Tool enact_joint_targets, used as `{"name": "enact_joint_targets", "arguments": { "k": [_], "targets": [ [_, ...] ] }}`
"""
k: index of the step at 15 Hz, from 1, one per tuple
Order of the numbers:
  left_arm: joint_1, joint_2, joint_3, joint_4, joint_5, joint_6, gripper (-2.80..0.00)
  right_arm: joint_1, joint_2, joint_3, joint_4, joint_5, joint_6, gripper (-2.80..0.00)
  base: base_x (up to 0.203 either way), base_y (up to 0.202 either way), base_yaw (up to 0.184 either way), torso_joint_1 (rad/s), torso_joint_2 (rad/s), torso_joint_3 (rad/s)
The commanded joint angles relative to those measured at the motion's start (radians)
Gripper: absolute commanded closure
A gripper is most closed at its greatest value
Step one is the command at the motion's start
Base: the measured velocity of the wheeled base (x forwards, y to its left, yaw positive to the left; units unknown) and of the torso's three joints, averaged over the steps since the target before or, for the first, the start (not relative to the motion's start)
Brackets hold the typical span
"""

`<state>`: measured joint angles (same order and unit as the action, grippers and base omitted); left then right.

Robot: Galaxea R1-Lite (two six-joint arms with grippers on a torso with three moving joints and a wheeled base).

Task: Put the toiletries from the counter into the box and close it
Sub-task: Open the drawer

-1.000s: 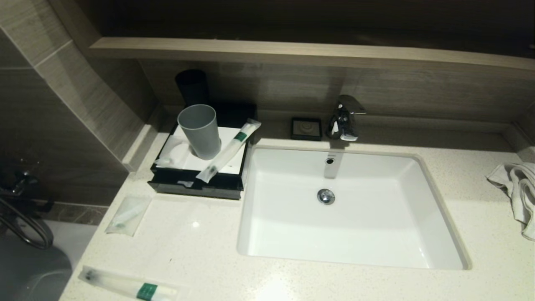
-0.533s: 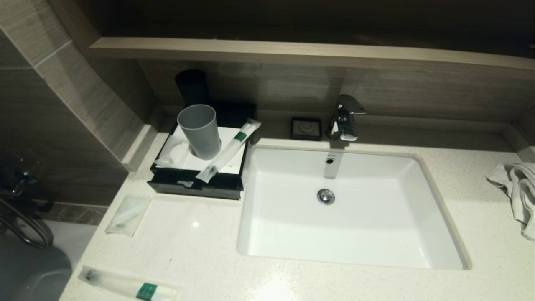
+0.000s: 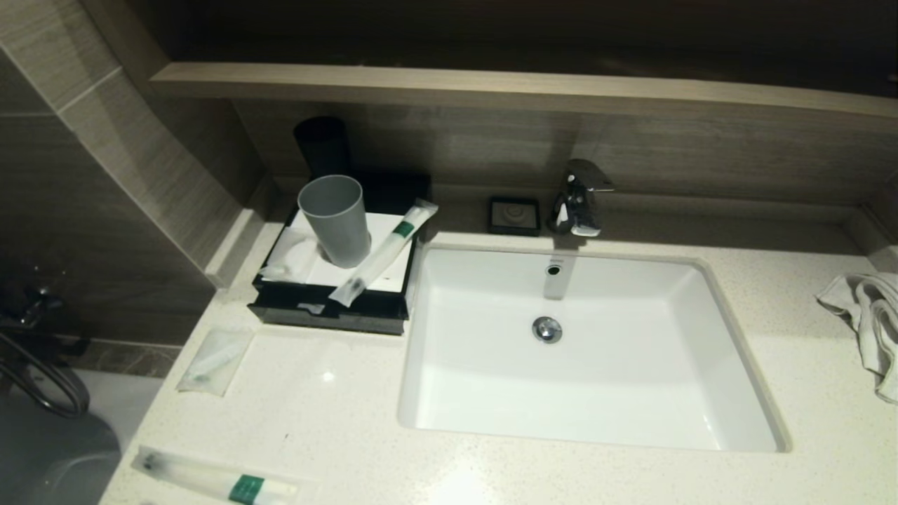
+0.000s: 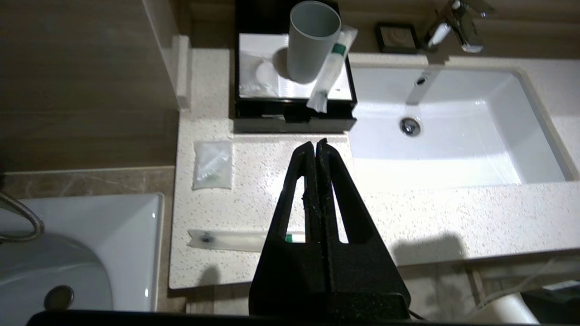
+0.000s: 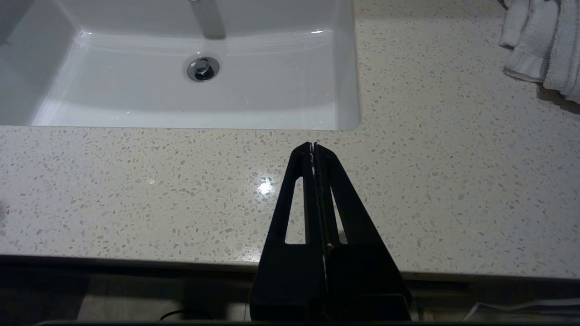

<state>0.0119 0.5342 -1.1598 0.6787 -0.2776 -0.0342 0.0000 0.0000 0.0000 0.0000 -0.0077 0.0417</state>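
Counter [image 3: 337,393] running along wood-grain wall, sink [image 3: 582,414] set in middle. Box [image 3: 330,315] sitting at counter's back-left corner, grey cup [image 3: 335,219] and one packet [image 3: 382,254] lying on its white top. Sachet [image 3: 214,361] lying near left edge; second packet [image 3: 210,479] lying at front-left corner. Towel [image 3: 866,322] resting at right edge. Left gripper [image 4: 316,144] hanging over front edge, fingers clenched, empty. Right gripper [image 5: 312,146] likewise.
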Motion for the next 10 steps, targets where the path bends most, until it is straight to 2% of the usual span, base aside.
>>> {"name": "enact_joint_targets", "arguments": {
  "k": [1, 3, 7, 10],
  "targets": [
    [0.000, 0.022, 0.067, 0.001, -0.020, 0.026, 0.00, 0.000, 0.000, 0.000, 0.000, 0.000, 0.000, 0.00, 0.000, 0.000, 0.000, 0.000, 0.00, 0.000],
    [0.000, 0.038, 0.122, -0.005, -0.027, 0.059, 0.00, 0.000, 0.000, 0.000, 0.000, 0.000, 0.001, 0.00, 0.000, 0.000, 0.000, 0.000, 0.00, 0.000],
    [-0.002, 0.133, 0.152, -0.006, -0.048, 0.069, 0.00, 0.000, 0.000, 0.000, 0.000, 0.000, 0.000, 0.00, 0.000, 0.000, 0.000, 0.000, 0.00, 0.000],
    [-0.005, 0.240, 0.154, -0.008, -0.062, 0.144, 0.00, 0.000, 0.000, 0.000, 0.000, 0.000, 0.000, 0.00, 0.000, 0.000, 0.000, 0.000, 0.00, 0.000]
  ]
}}
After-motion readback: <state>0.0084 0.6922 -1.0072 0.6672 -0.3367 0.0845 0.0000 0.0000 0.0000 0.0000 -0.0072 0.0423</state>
